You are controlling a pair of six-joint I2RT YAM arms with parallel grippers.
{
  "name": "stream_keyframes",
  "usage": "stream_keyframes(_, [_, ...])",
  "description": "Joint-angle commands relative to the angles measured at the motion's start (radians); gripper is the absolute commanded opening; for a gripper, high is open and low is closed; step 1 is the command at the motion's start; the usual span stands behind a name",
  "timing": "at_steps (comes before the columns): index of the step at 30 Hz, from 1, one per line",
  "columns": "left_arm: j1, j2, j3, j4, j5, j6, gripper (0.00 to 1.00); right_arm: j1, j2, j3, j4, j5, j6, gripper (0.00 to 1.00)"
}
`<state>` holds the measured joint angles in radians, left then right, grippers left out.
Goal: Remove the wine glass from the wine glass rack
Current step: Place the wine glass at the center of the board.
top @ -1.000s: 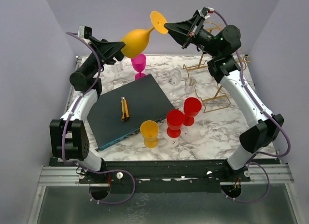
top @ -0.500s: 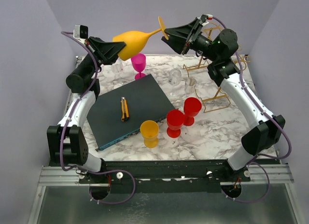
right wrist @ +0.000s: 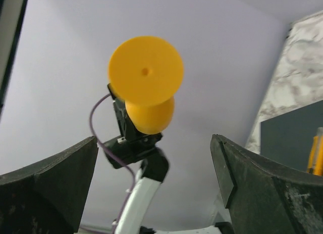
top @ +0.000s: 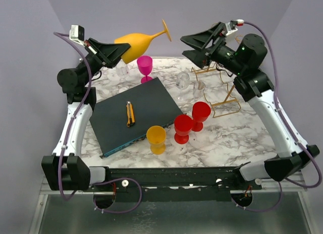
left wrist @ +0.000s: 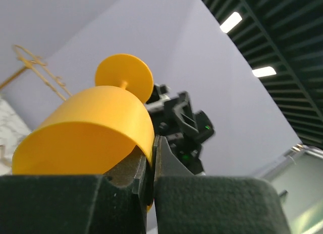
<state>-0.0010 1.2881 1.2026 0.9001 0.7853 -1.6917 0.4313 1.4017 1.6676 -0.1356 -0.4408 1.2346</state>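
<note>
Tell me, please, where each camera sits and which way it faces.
Top external: above, behind, looking down on the marble table; left arm and right arm show.
Left wrist: looks along the shut left gripper pinching the rim of the orange plastic wine glass.
Right wrist: looks through the open right gripper at that glass's foot.
Both wrist views share the glass.

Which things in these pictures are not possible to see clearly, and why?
- Top view: the right arm covers much of the wine glass rack.
- Top view: the clear glasses blend into the marble; their number is unclear.
- Left wrist view: the left gripper covers part of the wine glass.
</note>
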Motion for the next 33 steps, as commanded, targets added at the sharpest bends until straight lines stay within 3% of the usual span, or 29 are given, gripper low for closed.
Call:
stream_keyframes(1, [0.054, -0.104, 0.139, -0.643, -0.066, 0.42, 0.0, 0.004, -0.102, 0.0, -0.223, 0.206, -0.236, 1.0])
stream_keyframes(5, [0.09, -0.118, 0.3, -1.165, -0.242, 0.73, 0.0, 0.004, -0.141, 0.052, -0.354, 0.282, -0.365, 1.0])
stream_keyframes(11, [0.137, -0.01, 0.515, -1.566, -0.447, 0.986, 0.0, 0.004, -0.147, 0.133, -0.504, 0.323, -0.495, 1.0])
stream_keyframes(23, [0.14, 0.306, 0.715, -1.824, -0.811, 1.245, 0.0, 0.005, -0.107, 0.19, -0.627, 0.315, -0.608, 1.0])
stream_keyframes(33, [0.142, 0.658, 1.069, -2.007, -0.858, 1.353, 0.0, 0.004, -0.07, 0.198, -0.654, 0.302, -0.643, 1.0])
